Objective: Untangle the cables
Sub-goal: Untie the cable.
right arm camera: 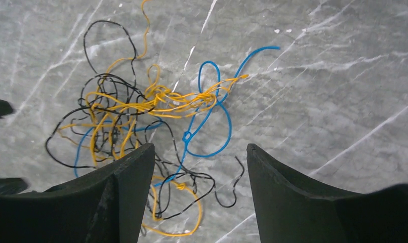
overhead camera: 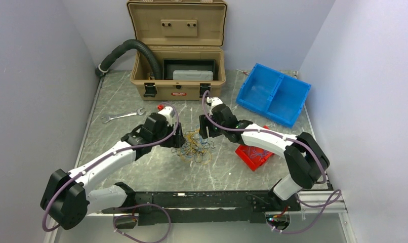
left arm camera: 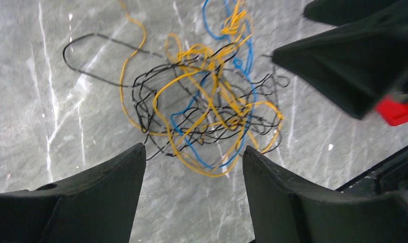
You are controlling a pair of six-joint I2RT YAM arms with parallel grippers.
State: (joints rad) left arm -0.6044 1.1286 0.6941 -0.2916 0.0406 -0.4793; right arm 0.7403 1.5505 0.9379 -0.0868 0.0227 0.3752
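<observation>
The left gripper has its two fingers spread apart, and nothing is held between them. The right gripper is also spread wide and holds nothing. Both point down at the cables, which lie in one loose tangle of blue, yellow-orange and black wires on the marble table, between the two grippers. In the right wrist view, one blue loop reaches out of the tangle to the side. A red tray with some wires in it sits under the right arm. Further back stand an open tan toolbox, a blue bin and a wrench.
</observation>
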